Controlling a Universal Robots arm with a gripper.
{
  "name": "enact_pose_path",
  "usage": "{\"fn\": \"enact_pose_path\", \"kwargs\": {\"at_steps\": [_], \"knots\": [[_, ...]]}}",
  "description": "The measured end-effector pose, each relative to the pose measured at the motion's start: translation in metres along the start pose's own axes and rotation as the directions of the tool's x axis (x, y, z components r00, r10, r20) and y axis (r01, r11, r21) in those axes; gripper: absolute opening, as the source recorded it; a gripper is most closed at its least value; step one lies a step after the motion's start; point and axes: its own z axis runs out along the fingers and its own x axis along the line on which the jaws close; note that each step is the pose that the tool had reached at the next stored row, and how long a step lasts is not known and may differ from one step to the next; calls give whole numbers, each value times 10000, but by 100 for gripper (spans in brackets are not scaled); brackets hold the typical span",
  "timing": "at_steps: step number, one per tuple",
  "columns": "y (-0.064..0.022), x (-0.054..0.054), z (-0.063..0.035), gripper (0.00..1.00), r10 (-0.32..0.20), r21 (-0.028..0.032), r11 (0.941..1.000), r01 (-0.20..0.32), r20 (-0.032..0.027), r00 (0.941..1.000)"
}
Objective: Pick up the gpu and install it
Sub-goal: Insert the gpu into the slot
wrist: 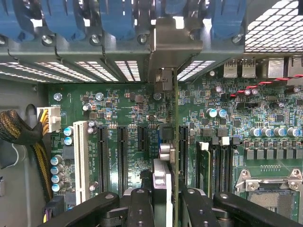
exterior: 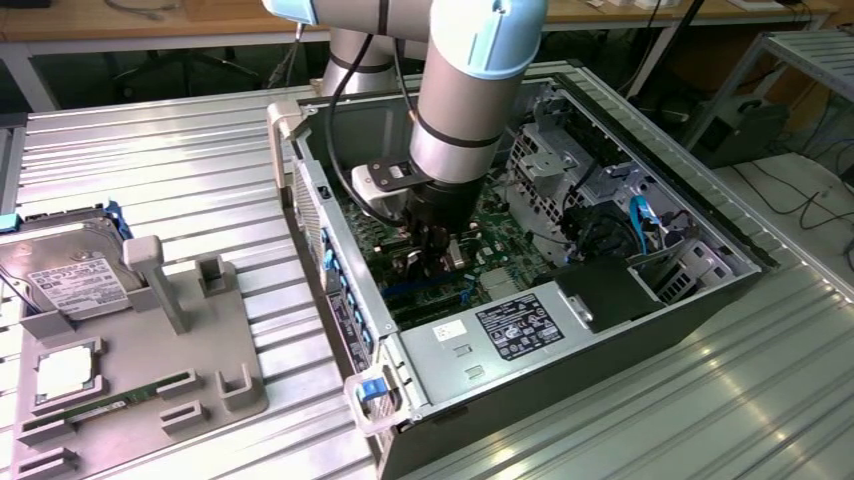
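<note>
Inside the open computer case [exterior: 340, 130], my gripper [exterior: 434, 250] reaches down over the green motherboard [exterior: 501, 245]. The wrist view has the gripper [wrist: 168, 208] shut on the gpu [wrist: 162, 179], which I see edge-on between the black fingers [wrist: 139, 208]. The card stands upright along a black expansion slot [wrist: 183, 151]. Its silvery end bracket [wrist: 173, 47] sits against the case's rear slot openings, between the blue latches [wrist: 118, 19]. I cannot tell whether the card's edge sits in the slot.
The power supply [exterior: 514, 325] fills the case's near end and drive cages [exterior: 561, 150] line the exterior view's right wall. A white slot [wrist: 80, 156], a yellow cable bundle [wrist: 38, 156] and the CPU socket [wrist: 270, 189] surround the card. A hard drive [exterior: 74, 280] rests on a grey fixture [exterior: 147, 370].
</note>
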Motion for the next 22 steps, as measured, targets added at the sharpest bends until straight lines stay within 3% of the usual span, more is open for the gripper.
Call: {"fn": "enact_pose_path", "kwargs": {"at_steps": [12, 16, 22], "knots": [[0, 1, 17, 29, 0, -2, 10000, 0, -5, 10000], [-1, -2, 9, 29, 0, 10, 10000, 0, 20, 10000], [0, -1, -9, 29, 0, 1, 10000, 0, 2, 10000]]}}
